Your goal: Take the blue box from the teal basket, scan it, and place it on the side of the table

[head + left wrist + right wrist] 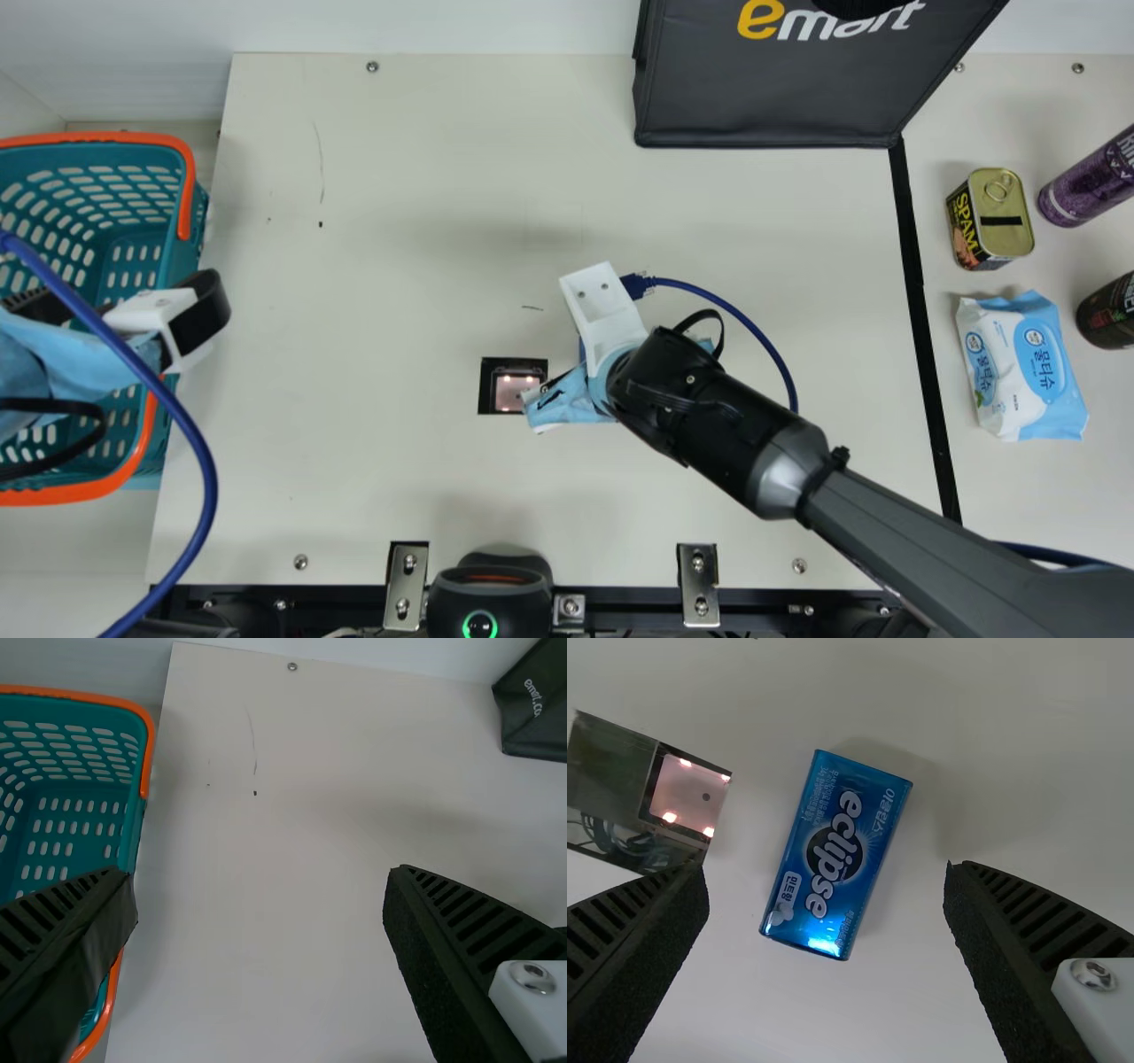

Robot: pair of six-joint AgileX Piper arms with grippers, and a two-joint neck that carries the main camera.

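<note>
A: Where is the blue box?

B: The small, glossy blue rectangular box [835, 855] lies flat on the cream table [399, 266], near the square black scanner with its glowing pane [513, 387] but apart from it. In the main view, the right arm covers that spot, to the scanner's right.

A: And the right gripper [605, 306]?

B: Over the table to the scanner's right, its fingertips hidden beneath the wrist there. The right wrist view has its fingers wide apart, gripping nothing, with the box appearing between them.

A: What about the left gripper [124, 301]?

B: Well left of the scanner, over the teal plastic basket with orange trim [188, 182]. Its fingers are spread too, with nothing held. Blue cloth [80, 354] hides part of the basket, and the left edge cuts the rest off.

A: Anything else cut off?

B: The black fabric bag [762, 97], beyond the scanner and to its right, at the top edge; and the purple bottle [1090, 182], far to its right, at the right edge.
</note>
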